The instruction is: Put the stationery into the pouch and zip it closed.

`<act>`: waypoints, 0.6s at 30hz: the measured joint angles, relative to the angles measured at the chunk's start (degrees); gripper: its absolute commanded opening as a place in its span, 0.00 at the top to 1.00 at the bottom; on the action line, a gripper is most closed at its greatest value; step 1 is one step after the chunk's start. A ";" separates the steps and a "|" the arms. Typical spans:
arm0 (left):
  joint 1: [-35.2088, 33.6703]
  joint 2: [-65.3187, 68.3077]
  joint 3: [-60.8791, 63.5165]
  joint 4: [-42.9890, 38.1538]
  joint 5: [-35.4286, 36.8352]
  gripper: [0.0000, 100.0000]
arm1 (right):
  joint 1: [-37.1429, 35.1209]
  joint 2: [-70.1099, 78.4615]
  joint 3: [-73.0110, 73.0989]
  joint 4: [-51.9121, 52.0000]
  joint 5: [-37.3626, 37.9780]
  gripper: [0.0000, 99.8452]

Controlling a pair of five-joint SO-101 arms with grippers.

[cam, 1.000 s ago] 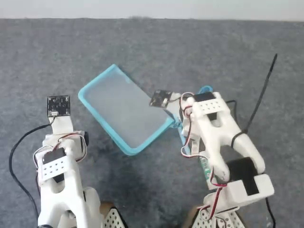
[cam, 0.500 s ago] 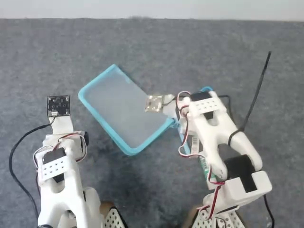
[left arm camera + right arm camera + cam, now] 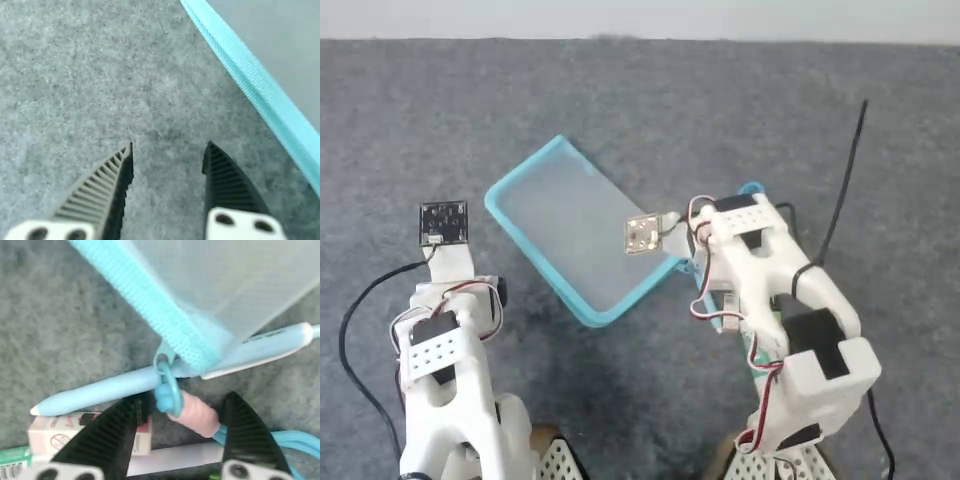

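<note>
Right tool (image 3: pixel 184 401) has shifted in toward the pouch (image 3: pixel 575 225) corner; jaws wide, zip pull (image 3: pixel 167 382) between the tips, pen (image 3: pixel 100 392) just beyond. Left tool (image 3: pixel 167 150) wide, pouch edge beside it. Stationery looks unpacked; loading and zipping remain.

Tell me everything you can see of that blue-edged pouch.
The pouch lies flat and skewed on the grey table. It looks like a frosted plastic panel framed by a turquoise woven zip band. A turquoise ring pull sits at one corner, in the gap of the open right gripper; that corner overlaps a light blue pen.
</note>
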 measured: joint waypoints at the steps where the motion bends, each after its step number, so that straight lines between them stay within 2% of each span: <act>1: 0.00 0.00 0.00 0.00 0.00 0.78 | 0.00 0.00 -0.26 0.00 -0.26 0.89; 3: 0.00 0.00 0.00 0.00 0.00 0.78 | 0.00 0.09 -1.49 0.18 -2.64 1.00; 5: 0.00 0.00 0.00 0.00 0.00 0.78 | -0.09 0.18 -3.43 1.67 -7.12 0.97; 10: 0.00 0.00 0.00 0.00 0.00 0.78 | -0.18 -1.23 -8.00 8.79 -21.19 0.99; 18: 0.00 0.00 0.00 0.00 0.00 0.78 | -0.44 -15.03 -13.19 14.95 -40.97 0.99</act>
